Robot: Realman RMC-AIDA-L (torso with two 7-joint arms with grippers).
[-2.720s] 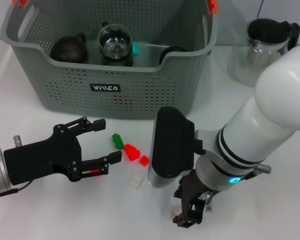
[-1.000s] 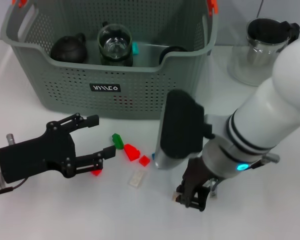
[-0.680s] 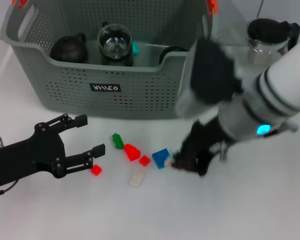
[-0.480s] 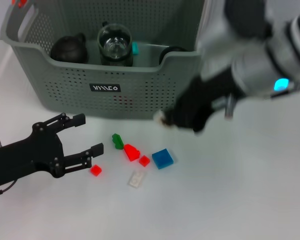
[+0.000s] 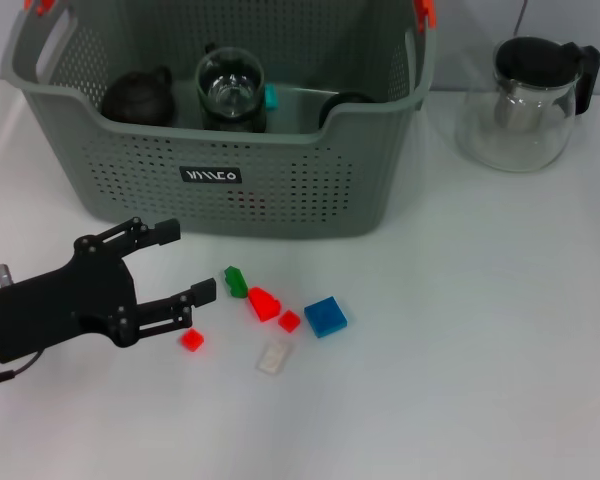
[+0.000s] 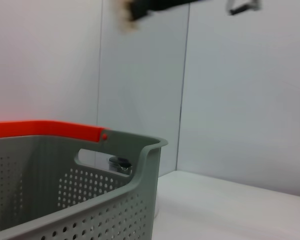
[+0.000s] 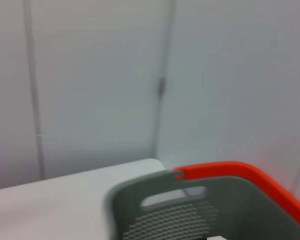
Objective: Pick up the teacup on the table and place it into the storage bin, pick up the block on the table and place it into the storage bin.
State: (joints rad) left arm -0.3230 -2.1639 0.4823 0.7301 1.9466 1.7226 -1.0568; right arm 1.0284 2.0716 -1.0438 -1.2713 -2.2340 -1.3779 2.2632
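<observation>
- Blocks are what is left for you: no teacup stands on the tabletop (image 5: 480, 350), while a dark cup (image 5: 137, 97) and a glass cup (image 5: 230, 92) sit inside the storage bin (image 5: 220, 125)
- Your left hand (image 5: 185, 262) lies low over the tabletop on the robot's left, spread wide and holding nothing, with its fingers pointing toward the scatter of blocks
- The small red block (image 5: 191, 340) is just beside the tip of the nearer finger and a little toward the robot; the green block (image 5: 236, 281) lies just past the fingertips, close to the line of the open gap
- The larger red block (image 5: 263, 303), another small red block (image 5: 289, 321), the blue block (image 5: 325, 316) and the clear block (image 5: 272, 357) lie farther to the robot's right
- The green block's long axis runs roughly toward the bin, so I judge you should grip it across the short side
- The left hand is plainly the nearer one; the right arm is absent from the head view
- The left wrist view shows none of the blocks, only the bin's corner (image 6: 115, 200) and a dark blurred shape (image 6: 140, 7) high up, perhaps the right hand; you cannot tell its state
- The right wrist view looks down on the bin's rim (image 7: 140, 187) and orange clip (image 7: 225, 170), so I judge that arm to be raised near the bin
</observation>
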